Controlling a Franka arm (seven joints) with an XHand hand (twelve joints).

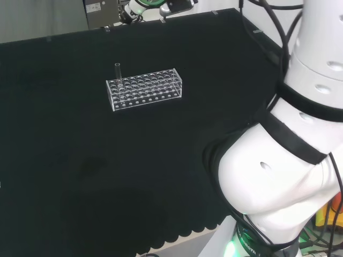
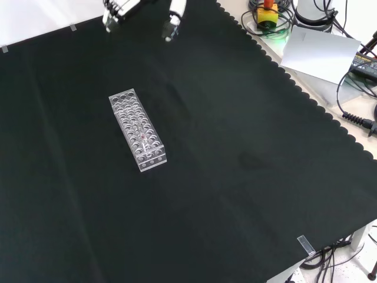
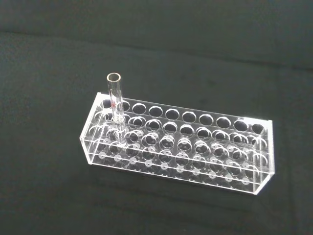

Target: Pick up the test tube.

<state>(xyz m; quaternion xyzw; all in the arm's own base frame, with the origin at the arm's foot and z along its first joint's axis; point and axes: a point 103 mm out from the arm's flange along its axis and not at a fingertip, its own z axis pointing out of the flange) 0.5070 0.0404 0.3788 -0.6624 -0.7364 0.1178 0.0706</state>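
Observation:
One clear test tube (image 1: 118, 72) stands upright in a hole near the left end of a clear plastic rack (image 1: 144, 88) in the head view. The front view has the rack (image 2: 137, 130) lying left of the cloth's middle, the tube (image 2: 143, 138) near its nearer end. In the wrist view the tube (image 3: 116, 103), with a small red mark, rises above the rack (image 3: 181, 147), whose other holes are empty. My hand (image 2: 175, 17) hangs at the front view's top edge, beyond the rack and well apart from it, fingers spread, holding nothing.
My arm's white links (image 1: 289, 160) take up the right of the head view. Beyond the cloth's scalloped edge (image 2: 306, 91) in the front view lie a red and yellow stop button (image 2: 268, 12), a grey sheet (image 2: 318, 50) and cables (image 2: 359, 118).

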